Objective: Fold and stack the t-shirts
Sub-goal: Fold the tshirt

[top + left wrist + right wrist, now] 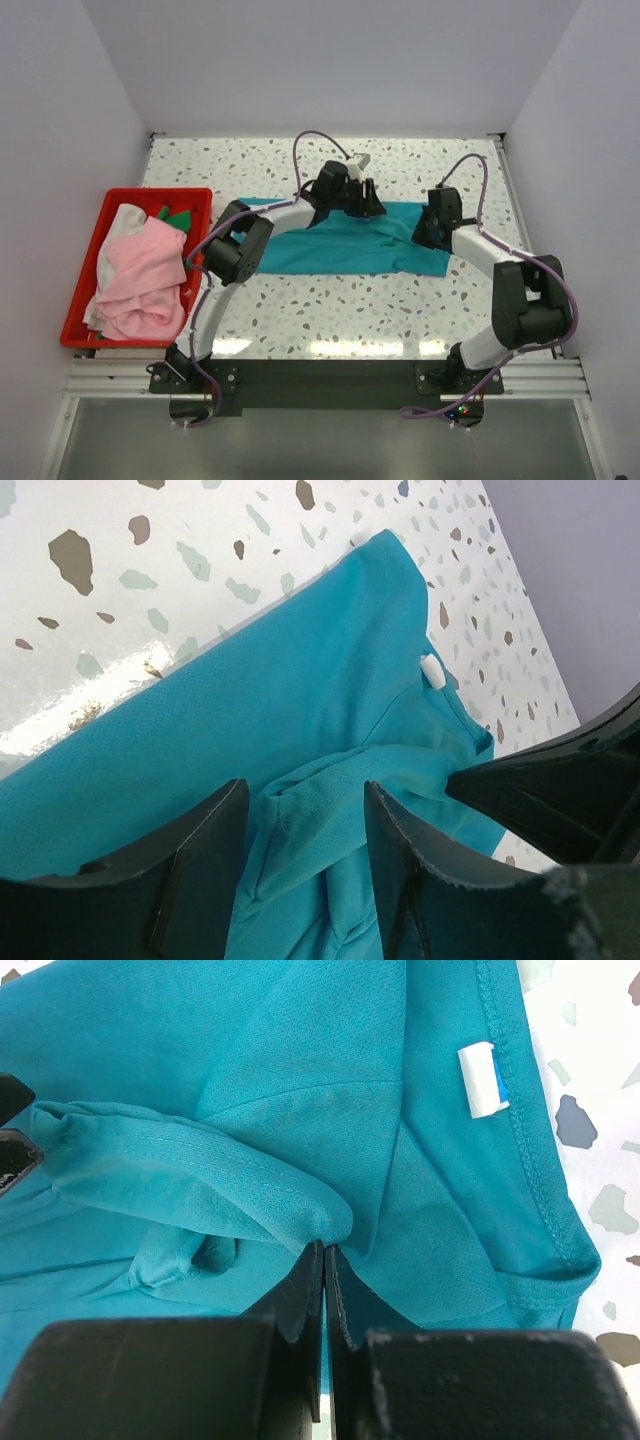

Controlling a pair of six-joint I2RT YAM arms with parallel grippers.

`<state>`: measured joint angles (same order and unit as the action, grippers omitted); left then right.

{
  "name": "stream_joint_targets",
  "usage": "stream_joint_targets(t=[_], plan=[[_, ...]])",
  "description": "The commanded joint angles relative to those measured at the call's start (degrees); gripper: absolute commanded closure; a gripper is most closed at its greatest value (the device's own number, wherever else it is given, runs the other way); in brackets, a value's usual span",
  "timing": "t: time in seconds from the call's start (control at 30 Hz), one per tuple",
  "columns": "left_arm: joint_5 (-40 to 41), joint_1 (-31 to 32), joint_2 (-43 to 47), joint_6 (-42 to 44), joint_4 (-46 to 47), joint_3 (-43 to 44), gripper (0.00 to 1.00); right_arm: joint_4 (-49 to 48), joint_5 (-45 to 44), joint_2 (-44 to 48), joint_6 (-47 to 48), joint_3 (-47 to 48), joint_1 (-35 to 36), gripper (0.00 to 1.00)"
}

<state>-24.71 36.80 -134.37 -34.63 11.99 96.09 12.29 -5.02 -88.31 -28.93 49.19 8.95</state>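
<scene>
A teal t-shirt (330, 255) lies spread flat across the middle of the table, partly folded lengthwise. My left gripper (372, 205) hovers over its far edge. In the left wrist view this gripper (305, 795) is open, a raised fold of the teal t-shirt (300, 680) lying loose between the fingers. My right gripper (425, 235) is at the shirt's right end. The right wrist view shows it (325, 1250) shut on a pinch of the teal t-shirt (300, 1090), near the white label (483, 1080). A light pink t-shirt (145, 275) lies in the bin.
A red plastic bin (110, 200) stands at the table's left edge, holding the pink shirt plus white (122, 225) and dark green (175, 215) pieces. White walls close in the table on the left, back and right. Speckled tabletop shows around the teal shirt.
</scene>
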Motion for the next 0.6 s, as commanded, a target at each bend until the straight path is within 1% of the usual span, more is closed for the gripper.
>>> stream_joint_targets(t=[0.0,0.2,0.47,0.57], plan=[[0.98,0.12,0.25,2.02,0.32,0.23,0.45,-2.98,-1.22,1.74,-0.43,-0.32,0.02,1.00],[0.89,0.29,-0.81,2.38,-0.21,0.67,0.45,-2.98,-1.31,1.65,-0.34,-0.32,0.19,1.00],[0.36,0.73,-1.78,2.29,0.05,1.11,0.50,-3.33,-1.14,1.39,-0.43,-0.41,0.10,1.00],[0.45,0.82,-1.86,2.29,0.05,1.11,0.51,-3.24,-1.22,1.39,-0.34,-0.32,0.10,1.00]])
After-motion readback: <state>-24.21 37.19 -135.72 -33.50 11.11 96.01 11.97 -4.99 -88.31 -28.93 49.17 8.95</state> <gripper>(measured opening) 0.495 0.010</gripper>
